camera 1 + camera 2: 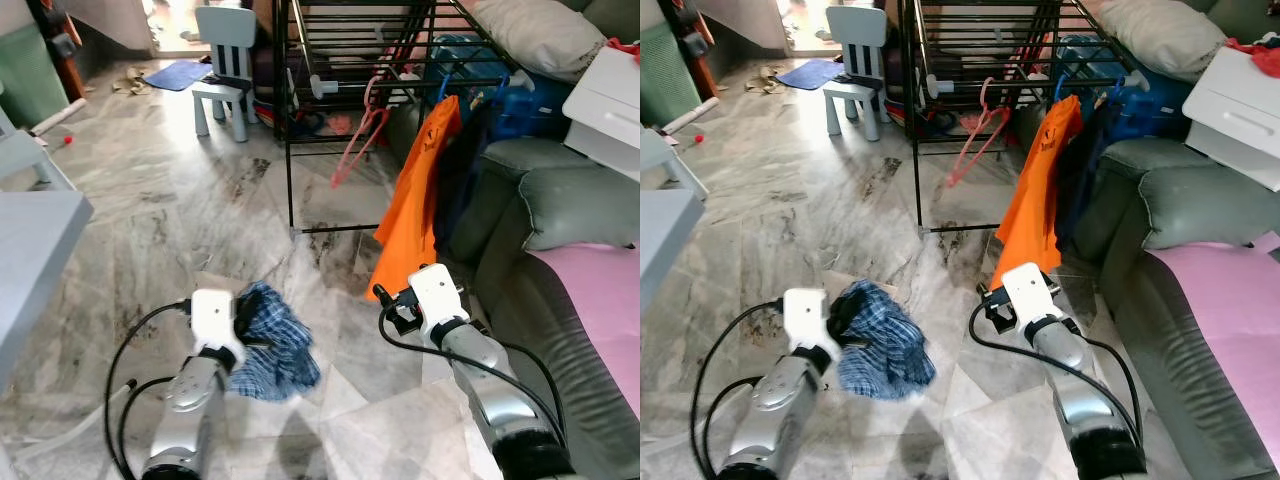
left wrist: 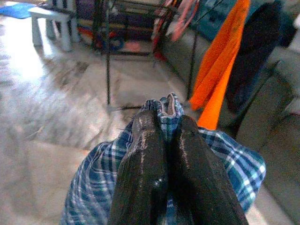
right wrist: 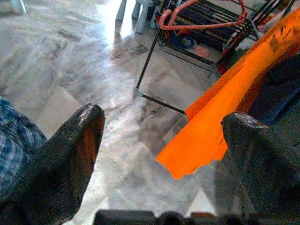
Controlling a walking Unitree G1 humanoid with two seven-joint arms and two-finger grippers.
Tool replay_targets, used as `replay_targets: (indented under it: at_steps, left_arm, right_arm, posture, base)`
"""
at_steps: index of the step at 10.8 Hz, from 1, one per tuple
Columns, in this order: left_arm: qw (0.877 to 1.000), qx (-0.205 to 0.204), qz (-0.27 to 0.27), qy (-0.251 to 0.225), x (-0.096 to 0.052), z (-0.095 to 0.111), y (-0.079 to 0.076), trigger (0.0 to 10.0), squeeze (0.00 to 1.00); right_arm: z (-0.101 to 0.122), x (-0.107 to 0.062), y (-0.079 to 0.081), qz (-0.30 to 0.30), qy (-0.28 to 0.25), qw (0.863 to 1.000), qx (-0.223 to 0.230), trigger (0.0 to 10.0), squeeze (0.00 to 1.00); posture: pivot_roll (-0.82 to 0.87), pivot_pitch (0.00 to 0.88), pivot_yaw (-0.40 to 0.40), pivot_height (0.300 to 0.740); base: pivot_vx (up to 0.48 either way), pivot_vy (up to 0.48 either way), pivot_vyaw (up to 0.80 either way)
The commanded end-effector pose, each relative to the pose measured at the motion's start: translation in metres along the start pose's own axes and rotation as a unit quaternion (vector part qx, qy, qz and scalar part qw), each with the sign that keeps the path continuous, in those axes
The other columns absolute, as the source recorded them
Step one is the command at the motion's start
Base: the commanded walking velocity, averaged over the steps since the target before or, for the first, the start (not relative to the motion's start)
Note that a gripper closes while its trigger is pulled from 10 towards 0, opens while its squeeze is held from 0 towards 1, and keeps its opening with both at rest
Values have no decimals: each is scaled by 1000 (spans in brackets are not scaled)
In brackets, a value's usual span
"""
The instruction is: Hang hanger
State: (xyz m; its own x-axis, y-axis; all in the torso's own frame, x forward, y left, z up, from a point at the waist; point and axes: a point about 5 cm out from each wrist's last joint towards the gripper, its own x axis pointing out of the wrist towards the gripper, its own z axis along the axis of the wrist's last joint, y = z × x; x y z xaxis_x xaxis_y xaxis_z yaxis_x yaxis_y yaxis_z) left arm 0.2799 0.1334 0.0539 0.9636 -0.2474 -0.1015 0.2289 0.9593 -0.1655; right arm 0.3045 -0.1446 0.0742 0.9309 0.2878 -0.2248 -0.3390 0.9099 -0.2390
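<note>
Gripping blue plaid cloth in left claw, right claw spread

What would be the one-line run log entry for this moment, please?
left end effector: shut on blue plaid garment | right end effector: open, empty, near orange garment | pink hanger: on black rack

The cloth is a blue and white plaid. The garment hanging on the rack is bright orange, with a dark navy piece beside it. The rack is black; the hanger on it is pink. The floor is grey-veined marble. The chair is pale blue, the mat deep blue. The sofa is grey-green, its cover pink. The fingers are black.
</note>
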Motion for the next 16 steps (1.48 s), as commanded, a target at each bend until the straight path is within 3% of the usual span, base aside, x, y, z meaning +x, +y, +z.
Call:
replay_targets:
  at_steps: [1,3,6,10,13,16]
  left_arm:
    - [999,-1,-28,-23,6,12,-9,10000,0]
    - [999,-3,-34,-27,8,14,-11,10000,0]
    - [998,-5,-65,-27,16,16,-23,10000,0]
    - [997,-11,-68,-28,16,13,-24,10000,0]
    - [997,-5,-76,-25,16,9,-31,10000,0]
    - [996,-10,-85,-33,20,13,-36,10000,0]
  right_arm:
    - [3,4,1,-20,2,999,40,10000,0]
    - [9,13,3,-83,-3,992,93,10000,0]
    - [-2,8,14,-108,11,989,104,10000,0]
    - [-9,2,-3,-146,18,986,77,10000,0]
    - [-6,5,-4,-152,12,985,76,10000,0]
    - [-8,6,-3,-152,12,985,75,10000,0]
  posture:
    - [-19,0,-15,740]
    - [-29,0,-7,740]
    - [-71,0,14,740]
    - [-73,0,4,740]
    - [-74,0,3,740]
    - [-80,0,10,740]
  base:
    - [0,0,0]
    - [339,165,0]
    - [346,333,0]
    - [367,308,-147]
    - [404,182,-685]
    - [428,0,0]
